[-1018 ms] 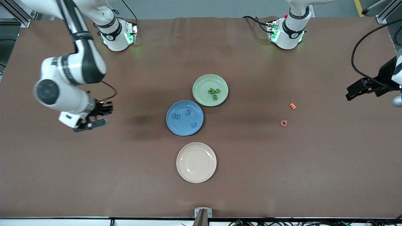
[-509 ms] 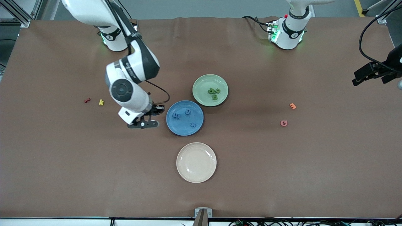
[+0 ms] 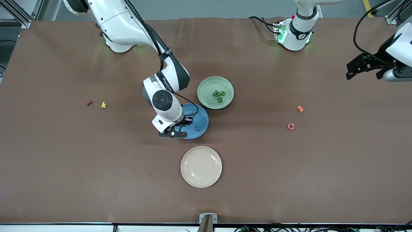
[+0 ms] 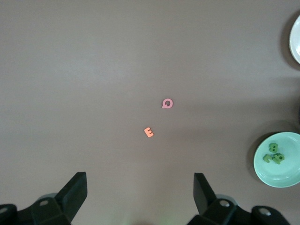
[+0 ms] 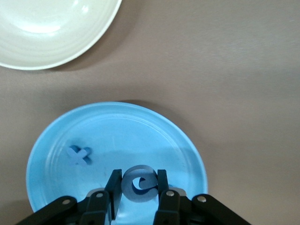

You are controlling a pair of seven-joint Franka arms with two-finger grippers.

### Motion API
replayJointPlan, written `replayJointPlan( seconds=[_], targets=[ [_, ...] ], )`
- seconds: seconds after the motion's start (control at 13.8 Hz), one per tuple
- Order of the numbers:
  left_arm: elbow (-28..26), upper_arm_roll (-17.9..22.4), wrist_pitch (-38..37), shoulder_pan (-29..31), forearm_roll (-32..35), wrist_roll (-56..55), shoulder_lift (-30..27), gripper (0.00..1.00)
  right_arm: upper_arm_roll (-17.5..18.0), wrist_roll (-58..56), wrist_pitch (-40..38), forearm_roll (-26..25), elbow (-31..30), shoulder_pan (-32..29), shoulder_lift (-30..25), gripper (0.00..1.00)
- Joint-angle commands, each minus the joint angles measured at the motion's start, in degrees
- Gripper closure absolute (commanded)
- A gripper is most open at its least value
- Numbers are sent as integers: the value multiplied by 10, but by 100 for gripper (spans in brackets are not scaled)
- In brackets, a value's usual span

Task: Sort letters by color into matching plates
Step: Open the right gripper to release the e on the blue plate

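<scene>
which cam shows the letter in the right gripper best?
Right wrist view. It shows the right gripper shut on a blue letter over the blue plate, with the letter's curl visible between the fingers. In the front view the arm's wrist hides that letter almost entirely. The left wrist view does not show it.

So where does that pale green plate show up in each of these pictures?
Front view: pale green plate at mid-table, green letters in it, touching the blue plate.
Left wrist view: at the picture's edge, partly cut off.
Right wrist view: not in it.
Shared landmark: the pink letter.
</scene>
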Motion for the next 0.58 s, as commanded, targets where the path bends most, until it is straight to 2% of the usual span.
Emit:
replayJointPlan(
  seconds=[0.0, 0.51],
  targets=[
    [-13, -4, 2, 0, -1, 9, -19, 0, -6, 4, 13, 16, 31, 2, 26, 86],
    [-7, -20, 0, 5, 13, 7, -29, 0, -6, 5, 37, 16, 41, 16, 57, 86]
  ],
)
